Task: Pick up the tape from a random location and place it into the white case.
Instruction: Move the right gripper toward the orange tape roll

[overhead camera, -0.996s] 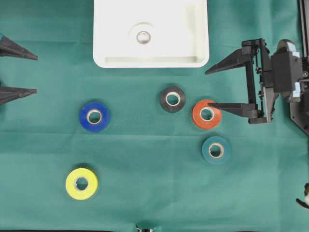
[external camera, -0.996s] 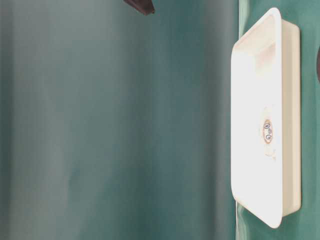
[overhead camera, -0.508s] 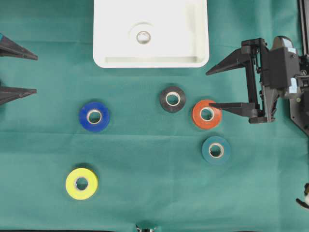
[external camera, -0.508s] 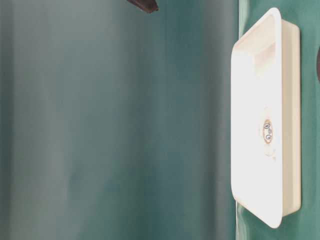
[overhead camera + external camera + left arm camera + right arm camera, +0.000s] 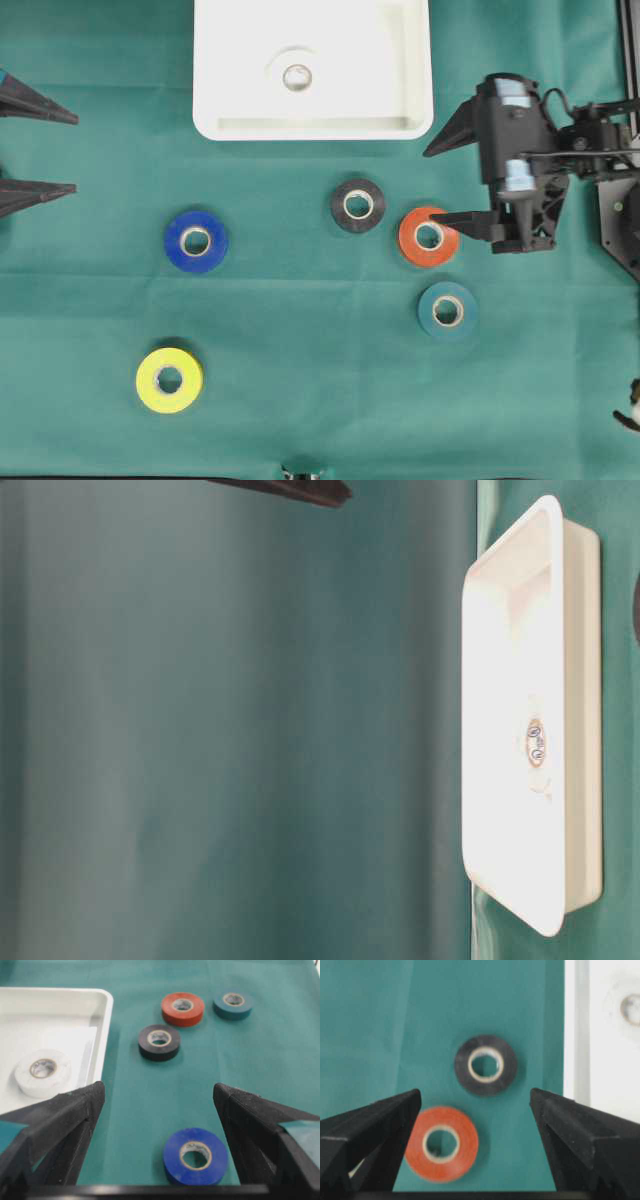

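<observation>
Inside white case (image 5: 230,100) — one white tape roll (image 5: 297,76), flat

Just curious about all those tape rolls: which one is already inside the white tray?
The white roll, lying flat in the white case. The other five, all coloured, lie outside on the green cloth.

The white case (image 5: 313,125) sits at twelve o'clock on the surface (image 5: 320,400), with one tape roll (image 5: 297,77) lying inside it. Five more rolls lie on the surface: one (image 5: 358,205) near the centre, another (image 5: 429,237) just beside it at four o'clock, a third (image 5: 447,311) below that at five o'clock, a fourth (image 5: 196,241) at nine o'clock, and the last (image 5: 169,380) well apart at seven o'clock.
</observation>
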You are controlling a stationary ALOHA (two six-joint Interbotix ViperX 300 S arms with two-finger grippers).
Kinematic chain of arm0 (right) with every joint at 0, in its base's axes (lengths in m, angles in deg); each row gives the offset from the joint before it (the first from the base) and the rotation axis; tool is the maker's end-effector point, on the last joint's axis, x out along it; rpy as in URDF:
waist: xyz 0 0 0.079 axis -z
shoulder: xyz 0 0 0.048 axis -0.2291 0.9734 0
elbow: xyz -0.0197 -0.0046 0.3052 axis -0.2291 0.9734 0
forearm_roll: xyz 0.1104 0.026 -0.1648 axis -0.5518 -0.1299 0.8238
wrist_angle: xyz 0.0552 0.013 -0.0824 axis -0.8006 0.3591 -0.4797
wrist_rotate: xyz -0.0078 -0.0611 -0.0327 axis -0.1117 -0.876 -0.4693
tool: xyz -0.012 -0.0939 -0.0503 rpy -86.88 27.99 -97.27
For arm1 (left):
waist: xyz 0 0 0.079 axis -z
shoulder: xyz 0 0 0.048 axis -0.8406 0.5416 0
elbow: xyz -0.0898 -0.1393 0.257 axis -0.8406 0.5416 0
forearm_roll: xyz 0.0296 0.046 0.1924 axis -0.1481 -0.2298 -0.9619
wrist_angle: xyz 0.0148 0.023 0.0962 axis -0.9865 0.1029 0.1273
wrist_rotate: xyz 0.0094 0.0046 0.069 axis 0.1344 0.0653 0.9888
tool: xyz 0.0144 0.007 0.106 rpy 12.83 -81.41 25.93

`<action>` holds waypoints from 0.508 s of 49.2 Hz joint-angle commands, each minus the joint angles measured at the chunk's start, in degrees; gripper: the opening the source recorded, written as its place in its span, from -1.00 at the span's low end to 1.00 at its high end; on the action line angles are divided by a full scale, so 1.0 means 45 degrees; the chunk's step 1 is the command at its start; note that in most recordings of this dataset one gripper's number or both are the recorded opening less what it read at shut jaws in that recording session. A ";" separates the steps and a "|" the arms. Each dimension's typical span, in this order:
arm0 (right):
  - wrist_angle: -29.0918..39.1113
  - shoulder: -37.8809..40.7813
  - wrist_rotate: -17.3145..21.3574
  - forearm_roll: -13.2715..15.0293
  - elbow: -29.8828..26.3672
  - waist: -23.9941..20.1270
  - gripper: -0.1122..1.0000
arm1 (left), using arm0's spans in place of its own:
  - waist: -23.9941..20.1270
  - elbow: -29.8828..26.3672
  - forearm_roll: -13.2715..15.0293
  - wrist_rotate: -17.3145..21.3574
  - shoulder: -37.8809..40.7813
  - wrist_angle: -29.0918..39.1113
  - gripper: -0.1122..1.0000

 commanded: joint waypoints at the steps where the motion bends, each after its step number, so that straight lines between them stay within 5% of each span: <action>1: 0.1035 0.0391 0.0254 0.0000 -0.0820 0.0039 0.86 | -0.0039 -0.0137 0.0020 -0.0020 0.0137 -0.0117 0.95; 25: 0.4395 0.1563 0.0820 -0.0020 -0.1914 0.0039 0.86 | -0.0039 -0.0156 0.0020 -0.0020 0.0137 -0.0117 0.95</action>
